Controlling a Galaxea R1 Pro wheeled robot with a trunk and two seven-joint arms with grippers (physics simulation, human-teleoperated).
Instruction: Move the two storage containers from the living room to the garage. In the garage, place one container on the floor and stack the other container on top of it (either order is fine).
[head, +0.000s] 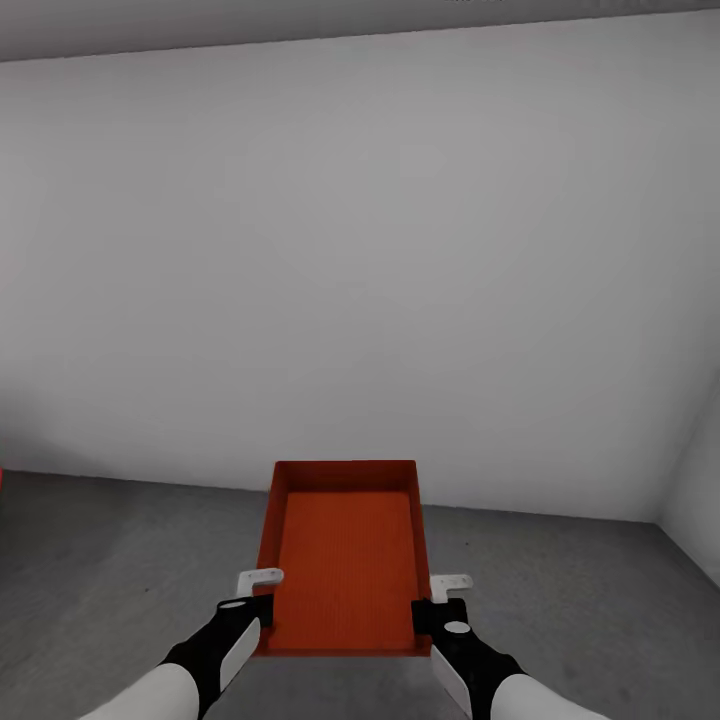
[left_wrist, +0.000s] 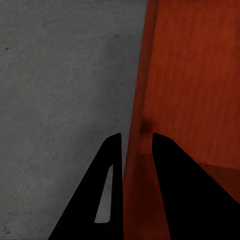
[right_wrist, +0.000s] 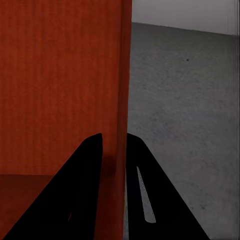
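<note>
Item: storage container, red-orange, open-topped. I am holding it above the concrete floor; left gripper and right gripper are each pinching a side wall.

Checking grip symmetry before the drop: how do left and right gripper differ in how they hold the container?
The left gripper pinches the container's left side wall; the right gripper pinches its right wall. In the head view the left gripper's white finger tip lies slightly higher in the picture than the right's. Shared: each has one finger inside and one outside the wall, near the container's near end, over the concrete floor.
</note>
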